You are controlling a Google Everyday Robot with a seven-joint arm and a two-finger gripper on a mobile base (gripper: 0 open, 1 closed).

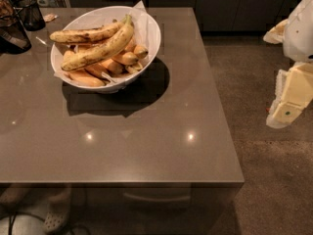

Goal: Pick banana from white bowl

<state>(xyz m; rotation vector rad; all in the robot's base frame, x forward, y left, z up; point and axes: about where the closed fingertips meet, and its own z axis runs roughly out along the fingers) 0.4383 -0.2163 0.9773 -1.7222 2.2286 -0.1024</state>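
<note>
The white bowl [149,38] stands on the far left part of a brown table and is lined with white paper. The banana [105,45], long, thick, yellow and brown-speckled, lies diagonally on top of the pile, with its stem up at the bowl's far rim. A slimmer, browner banana [85,35] lies behind it. Small orange-yellow bananas [124,58] sit beneath. My gripper [288,99], a cream-white part, hangs at the right edge of the view over the floor, far to the right of the bowl and off the table.
Two black cups [30,12] [12,33] stand at the table's far left corner. The glossy brown table [146,141] ends at a front edge near the bottom and a right edge near the middle. Speckled floor [264,170] lies to the right, and dark cabinets stand behind.
</note>
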